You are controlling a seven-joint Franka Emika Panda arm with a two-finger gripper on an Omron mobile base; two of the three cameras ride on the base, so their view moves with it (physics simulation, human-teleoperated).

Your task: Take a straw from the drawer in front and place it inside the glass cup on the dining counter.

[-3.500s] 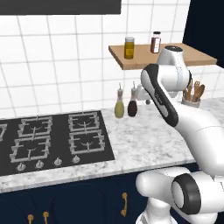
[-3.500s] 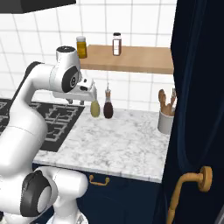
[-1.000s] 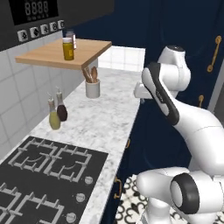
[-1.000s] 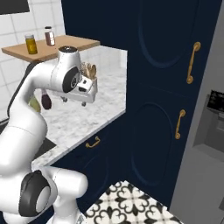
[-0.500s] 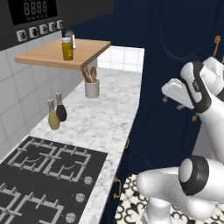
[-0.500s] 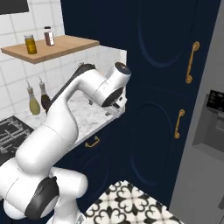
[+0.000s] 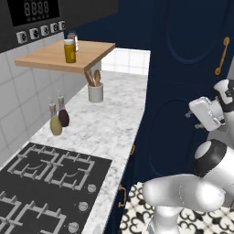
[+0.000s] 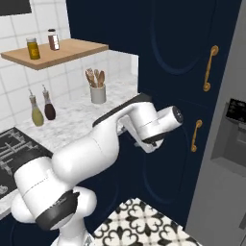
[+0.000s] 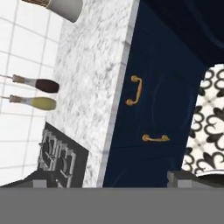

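The gripper (image 9: 109, 183) stands fully open with nothing between its fingertips (image 9: 40, 183) and touches nothing; its two dark tips rise wide apart at the bottom of the hand view, which looks rolled onto the navy cabinet front (image 9: 153, 113) below the marble tabletop (image 9: 94, 74); two brass handles (image 9: 136, 90) show on that front, one above the other in the rolled picture, and which of them belongs to the drawer of the task cannot be told; neither straw, glass cup nor dining counter can be made out from here; in the right base view the white arm (image 8: 120, 139) reaches over to the tall navy cupboard doors (image 8: 182, 72) with the hand (image 8: 156, 132) held off the tabletop edge, above the patterned floor tiles (image 8: 139, 223); on the tabletop stand a white utensil pot (image 7: 95, 93) with wooden spoons, and near the black gas hob (image 7: 45, 183) two small bottles, one yellow (image 7: 55, 124) and one dark (image 7: 63, 117), just beside each other by the tiled wall; a wooden shelf (image 7: 50, 58) above them carries two jars (image 7: 69, 50).
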